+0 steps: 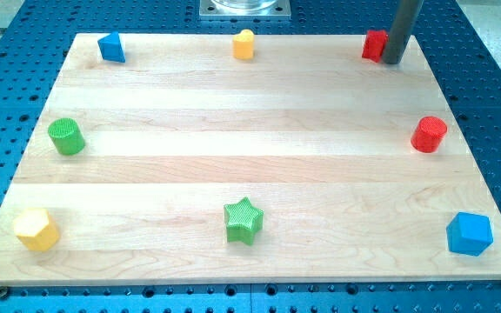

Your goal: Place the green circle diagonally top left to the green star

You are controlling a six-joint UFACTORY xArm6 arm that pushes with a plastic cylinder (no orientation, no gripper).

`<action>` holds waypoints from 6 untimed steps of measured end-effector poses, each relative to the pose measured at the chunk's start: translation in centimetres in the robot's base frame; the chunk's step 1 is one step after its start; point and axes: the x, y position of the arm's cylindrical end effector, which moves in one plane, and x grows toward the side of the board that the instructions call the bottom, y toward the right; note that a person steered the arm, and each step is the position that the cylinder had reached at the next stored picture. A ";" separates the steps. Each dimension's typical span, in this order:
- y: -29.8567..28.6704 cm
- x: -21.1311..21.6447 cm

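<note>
The green circle (pixel 65 136) stands near the board's left edge, about mid-height. The green star (pixel 243 220) lies near the view's bottom, at the middle. The circle is up and far to the left of the star. My tip (pixel 391 61) is at the view's top right, touching or right beside a red block (pixel 373 44), far from both green blocks.
A blue block (pixel 111 47) sits at the top left and a yellow block (pixel 244 43) at the top middle. A red cylinder (pixel 429 134) is at the right edge, a blue block (pixel 469 234) at the bottom right, a yellow hexagon (pixel 36 229) at the bottom left.
</note>
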 end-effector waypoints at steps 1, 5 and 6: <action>-1.4 6.4; -50.1 24.3; -53.6 21.2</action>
